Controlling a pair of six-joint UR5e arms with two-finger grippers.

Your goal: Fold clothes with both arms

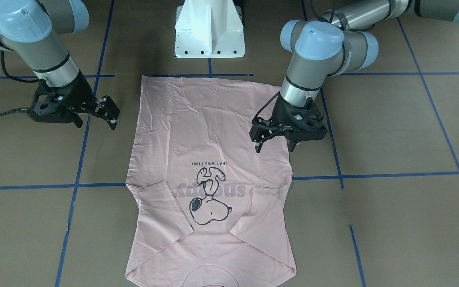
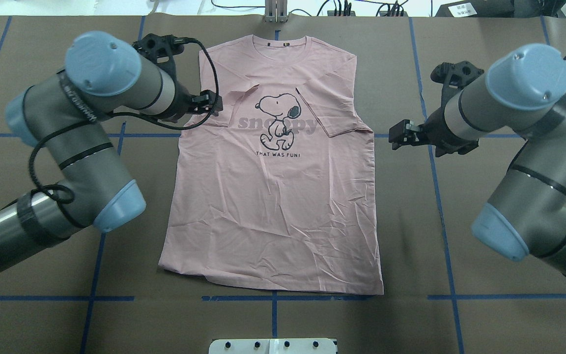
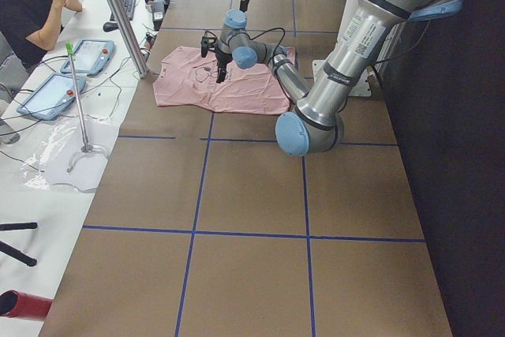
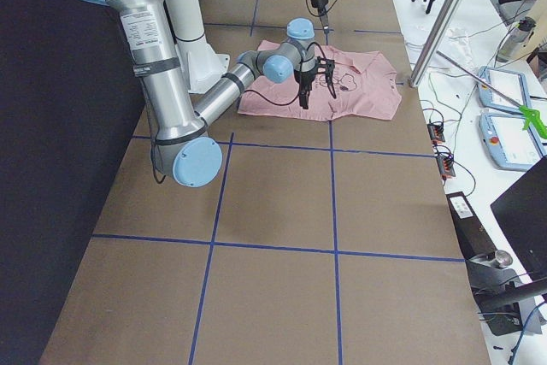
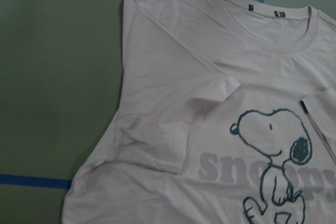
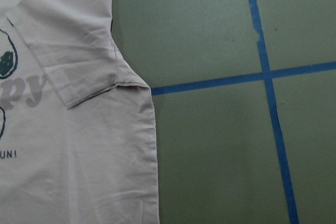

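Hovering with both pincers spread wide and empty, I take the front-facing view first. My left gripper (image 1: 275,149) hangs over the side edge of the pink T-shirt (image 1: 209,127), and my right gripper (image 1: 113,115) is off the cloth, over bare table (image 1: 393,131). From overhead, the shirt lies flat and print up, with its collar (image 2: 277,45) away from me and both sleeves already turned in. I judge the body fold is next, which calls for both pincers pinching matching edges near the hem (image 2: 283,282). My left wrist view shows the folded sleeve (image 5: 184,103). My right wrist view shows the shirt's straight side edge, with brown table and blue tape (image 6: 269,72) beside it.
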